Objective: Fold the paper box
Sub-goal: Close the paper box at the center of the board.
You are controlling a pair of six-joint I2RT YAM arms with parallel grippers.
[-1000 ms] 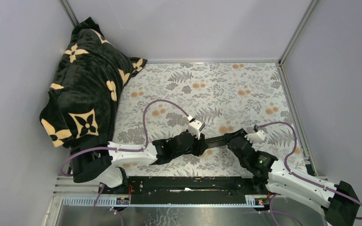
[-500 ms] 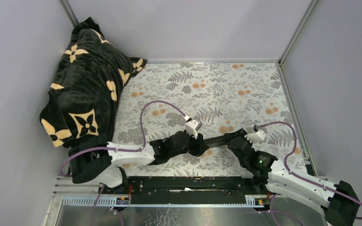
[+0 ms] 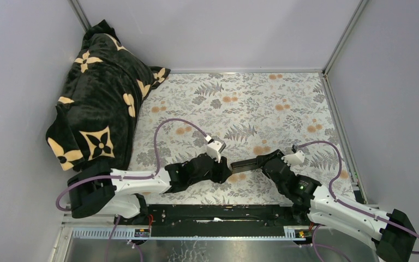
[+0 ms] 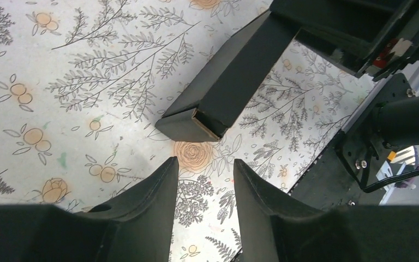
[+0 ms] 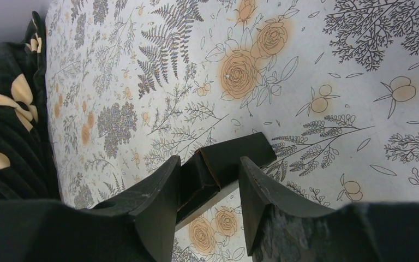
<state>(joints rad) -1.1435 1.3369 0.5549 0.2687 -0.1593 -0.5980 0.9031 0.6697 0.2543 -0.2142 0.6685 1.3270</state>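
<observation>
From above, the paper box is one slim black bar lying near the front of the floral tablecloth, stretched between the two arms. That view hides the fingers, so I cannot tell there who has hold of it.

The wrist cameras settle it. The right gripper has its two fingers set either side of one end of the box, closed onto the card at a middling width. A crease shows where the card bends between them.

The left wrist view shows what the others do not: the box's other end is an open mouth with a pale brown raw edge, resting low over the cloth. The left gripper sits just short of that end. Its fingers are parted a moderate way with only the printed flowers between them, and they are not touching the box. The right arm's black body fills the far corner of that picture, over the far end of the box.

Only the top view takes in the whole black plush blanket with cream flower motifs, heaped in the far left corner, well apart from the box. The right wrist catches just an edge of it.

Counting up, there is one box, one blanket, two arms, two grippers and two purple cables, one looping over each arm.
</observation>
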